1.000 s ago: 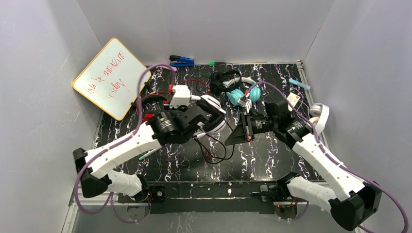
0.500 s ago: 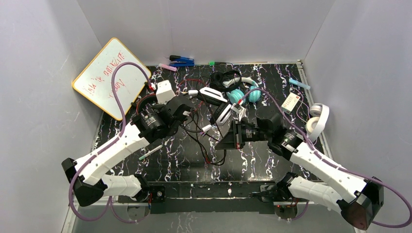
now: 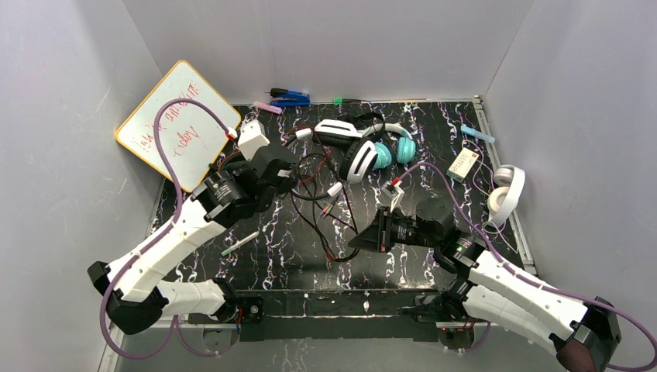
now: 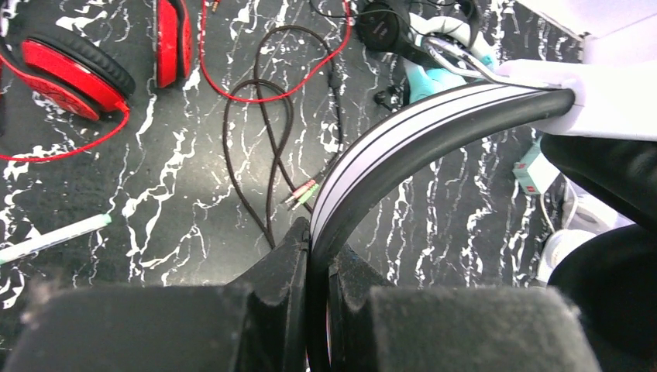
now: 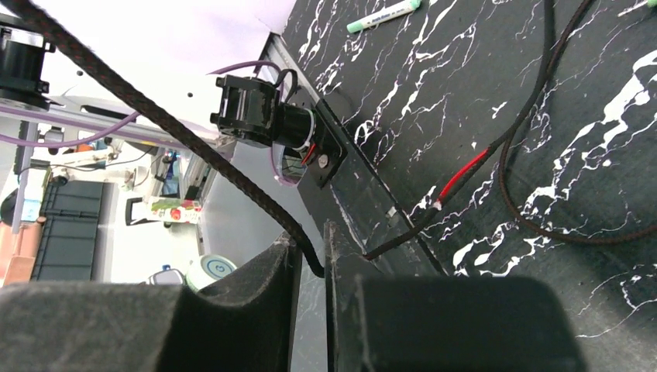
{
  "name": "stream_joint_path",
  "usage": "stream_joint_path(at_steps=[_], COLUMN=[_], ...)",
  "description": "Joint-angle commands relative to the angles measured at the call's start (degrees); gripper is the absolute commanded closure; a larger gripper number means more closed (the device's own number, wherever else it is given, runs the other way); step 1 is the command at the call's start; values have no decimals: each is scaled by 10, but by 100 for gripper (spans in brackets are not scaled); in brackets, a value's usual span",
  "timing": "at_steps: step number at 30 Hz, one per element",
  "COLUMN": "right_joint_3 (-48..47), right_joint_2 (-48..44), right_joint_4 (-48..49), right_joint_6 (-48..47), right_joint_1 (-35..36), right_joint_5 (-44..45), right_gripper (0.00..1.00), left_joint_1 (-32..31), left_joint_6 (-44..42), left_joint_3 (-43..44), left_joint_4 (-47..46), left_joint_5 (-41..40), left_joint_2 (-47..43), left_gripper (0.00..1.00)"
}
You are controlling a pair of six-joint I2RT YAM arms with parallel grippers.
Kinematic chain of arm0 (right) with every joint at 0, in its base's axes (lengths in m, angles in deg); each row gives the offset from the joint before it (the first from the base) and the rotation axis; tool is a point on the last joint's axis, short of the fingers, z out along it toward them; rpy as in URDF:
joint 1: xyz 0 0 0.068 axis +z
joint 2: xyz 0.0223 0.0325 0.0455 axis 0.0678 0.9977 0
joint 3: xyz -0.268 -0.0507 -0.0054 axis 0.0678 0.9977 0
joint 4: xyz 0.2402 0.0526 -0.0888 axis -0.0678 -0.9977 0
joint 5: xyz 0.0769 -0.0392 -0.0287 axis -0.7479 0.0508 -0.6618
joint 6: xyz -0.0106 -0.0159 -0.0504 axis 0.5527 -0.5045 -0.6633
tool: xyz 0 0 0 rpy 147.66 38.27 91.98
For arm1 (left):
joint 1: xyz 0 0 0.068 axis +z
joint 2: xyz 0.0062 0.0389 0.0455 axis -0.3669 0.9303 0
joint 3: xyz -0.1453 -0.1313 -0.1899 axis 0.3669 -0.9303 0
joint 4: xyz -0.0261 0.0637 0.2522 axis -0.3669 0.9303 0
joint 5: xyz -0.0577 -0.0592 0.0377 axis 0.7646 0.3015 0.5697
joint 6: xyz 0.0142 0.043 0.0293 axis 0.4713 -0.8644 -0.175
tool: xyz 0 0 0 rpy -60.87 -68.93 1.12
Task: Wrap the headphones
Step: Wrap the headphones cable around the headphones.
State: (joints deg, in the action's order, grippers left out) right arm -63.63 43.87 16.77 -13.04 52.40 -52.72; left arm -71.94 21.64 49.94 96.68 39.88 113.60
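My left gripper [image 4: 318,246] is shut on the striped band of the white-and-black headphones [image 4: 434,116]. In the top view that gripper [image 3: 294,164] holds them [image 3: 345,136] above the back of the table, next to the teal headphones [image 3: 391,151] and the small black ones [image 3: 364,124]. Their dark braided cord [image 3: 329,229] trails down to my right gripper [image 3: 358,239]. In the right wrist view the cord [image 5: 155,116] runs loosely through the narrow gap of that gripper [image 5: 310,248], which is open. The red headphones [image 4: 70,66] lie at the left. The all-white ones [image 3: 507,190] lie at the right edge.
A whiteboard [image 3: 174,124] leans against the back left wall. A green marker [image 3: 240,242] lies near the left arm. A blue tool [image 3: 290,98], a pink pen [image 3: 267,107], a small labelled box [image 3: 462,164] and a light blue pen [image 3: 478,133] lie along the back and right.
The left arm has risen a little and turned, carrying the white-and-black headphones with it. The right arm has pulled toward the near edge and its jaws have parted slightly around the cord.
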Motion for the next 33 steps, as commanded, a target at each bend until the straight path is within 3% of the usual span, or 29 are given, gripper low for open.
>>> stream_joint_path(at_steps=[1, 9, 14, 19, 27, 33], right_joint_3=[6, 31, 62, 75, 88, 96], right_joint_2=[-6, -7, -6, -7, 8, 10], right_joint_4=[55, 99, 158, 181, 274, 310], right_joint_6=[-18, -45, -85, -155, -206, -247], right_joint_1=[3, 3, 3, 4, 3, 4], right_joint_5=[26, 43, 32, 47, -11, -58], right_gripper=[76, 73, 57, 48, 10, 6], left_joint_1=[4, 4, 4, 4, 4, 4], left_joint_6=[26, 5, 5, 0, -4, -8], left_joint_3=[34, 68, 92, 141, 184, 215], left_joint_4=[-48, -28, -18, 3, 45, 59], left_joint_5=[15, 60, 96, 116, 118, 116], left_joint_2=[-35, -33, -29, -11, 19, 38], left_gripper=[100, 100, 100, 100, 100, 100])
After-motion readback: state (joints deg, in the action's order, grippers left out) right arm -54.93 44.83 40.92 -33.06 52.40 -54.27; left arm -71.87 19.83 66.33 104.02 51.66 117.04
